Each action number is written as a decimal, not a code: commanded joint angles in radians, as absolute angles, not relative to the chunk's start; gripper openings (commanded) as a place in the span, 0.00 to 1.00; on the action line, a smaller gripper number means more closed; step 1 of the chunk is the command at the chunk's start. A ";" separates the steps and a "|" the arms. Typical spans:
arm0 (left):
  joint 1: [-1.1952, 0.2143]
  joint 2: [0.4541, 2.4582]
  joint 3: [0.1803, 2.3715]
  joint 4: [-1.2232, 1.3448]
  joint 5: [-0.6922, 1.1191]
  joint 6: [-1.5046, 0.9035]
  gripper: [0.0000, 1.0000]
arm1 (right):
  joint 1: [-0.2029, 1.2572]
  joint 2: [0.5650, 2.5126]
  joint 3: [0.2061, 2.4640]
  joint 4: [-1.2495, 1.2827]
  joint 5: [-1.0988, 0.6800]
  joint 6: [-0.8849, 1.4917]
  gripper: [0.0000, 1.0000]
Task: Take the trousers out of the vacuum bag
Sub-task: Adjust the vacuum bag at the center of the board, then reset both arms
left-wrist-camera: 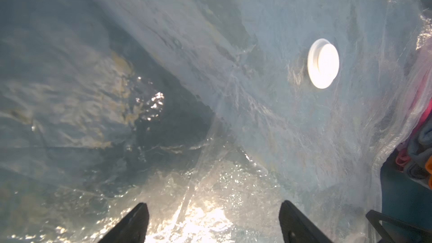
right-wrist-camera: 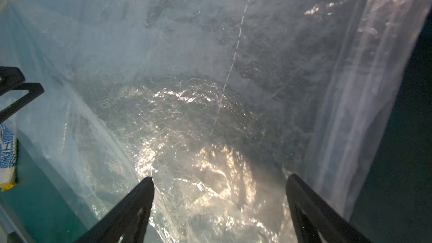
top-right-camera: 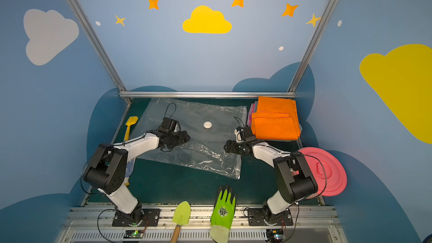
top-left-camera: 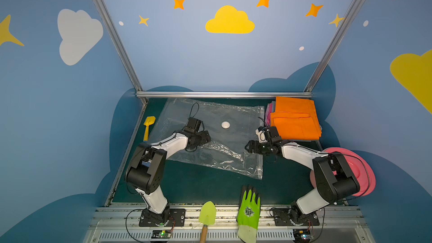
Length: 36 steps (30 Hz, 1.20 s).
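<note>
Trousers (top-left-camera: 295, 122) lie as one folded stack in the far right corner of the desk (top-left-camera: 210, 188), bright orange on top, with pink and lilac edges peeping out on the side that faces the vacuum bag (top-left-camera: 222, 111). The stack sits just beside the bag's zip strip (top-left-camera: 260, 167) but outside the plastic. The bag itself lies flat and crinkled across the far middle of the desk. The green surface shows through it everywhere around the white valve (top-left-camera: 225, 125), so it looks empty, and the task appears to be finished or nearly so. The left gripper (top-left-camera: 208, 138) hovers over the bag's left half, pointing towards the valve. In its wrist view the jaws are spread wide with only bare plastic between them (left-wrist-camera: 214, 206). The right gripper (top-left-camera: 247, 147) hangs over the bag close to the zip edge and points inwards, away from the stack. Its jaws are also spread and hold nothing (right-wrist-camera: 219, 178). The stack lies to the right of and a little behind the right gripper, near that arm's wrist, with its long side running roughly along the zip edge. The right arm is much the nearer. The left arm is well apart from the trousers, with most of the bag's width between. If anything needed tidying there, I would expect the right arm to turn back towards that corner.
</note>
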<state>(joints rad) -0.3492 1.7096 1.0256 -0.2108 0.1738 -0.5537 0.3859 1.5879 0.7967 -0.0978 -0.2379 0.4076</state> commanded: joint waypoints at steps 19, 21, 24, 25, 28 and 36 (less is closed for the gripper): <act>-0.196 1.349 0.823 0.043 -0.241 -0.274 0.90 | 0.305 1.449 0.832 0.087 -0.179 0.339 0.90; -0.162 1.304 0.747 0.135 -0.281 -0.220 0.91 | 0.292 1.406 0.793 0.126 -0.160 0.340 0.90; -0.095 1.269 0.652 0.262 -0.269 -0.179 0.92 | 0.271 1.346 0.746 0.150 -0.119 0.340 0.90; -0.071 1.271 0.621 0.307 -0.264 -0.171 0.93 | 0.266 1.323 0.732 0.151 -0.096 0.339 0.90; -0.016 1.307 0.582 0.371 -0.237 -0.149 0.94 | 0.240 1.258 0.686 0.170 -0.054 0.344 0.90; 0.011 1.416 0.515 0.506 -0.209 -0.112 0.95 | 0.186 1.131 0.576 0.181 0.075 0.298 0.90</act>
